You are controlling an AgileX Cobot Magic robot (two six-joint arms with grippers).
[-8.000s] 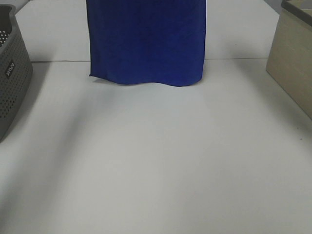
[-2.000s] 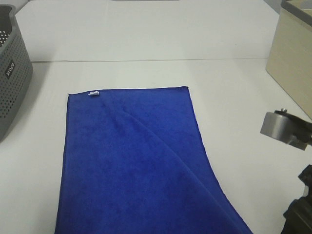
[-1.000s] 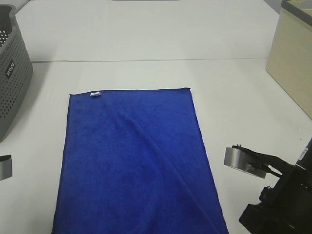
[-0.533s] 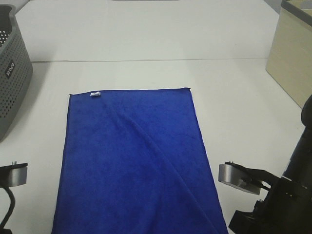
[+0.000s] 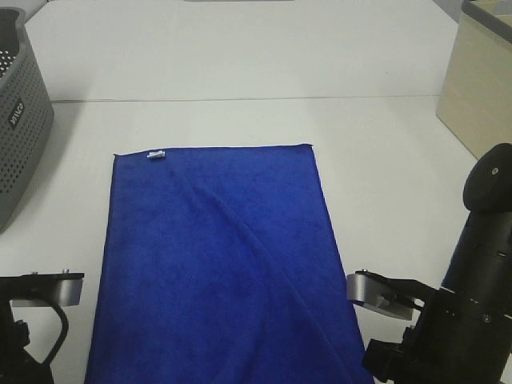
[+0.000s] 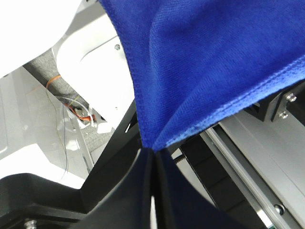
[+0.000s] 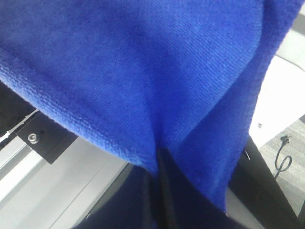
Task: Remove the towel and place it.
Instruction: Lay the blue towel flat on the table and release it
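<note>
On our white table (image 5: 240, 64), our left gripper (image 6: 147, 150) and right gripper (image 7: 157, 155) are each clamped on a near corner of the towel (image 5: 216, 264), which lies spread mid-table with one diagonal ridge. We judge it best to lower both corners evenly, then let go together. What the grey basket (image 5: 24, 136) and beige box (image 5: 480, 104) hold, we cannot see.

Black arms (image 5: 480, 264), black fingers (image 6: 114, 191)
</note>
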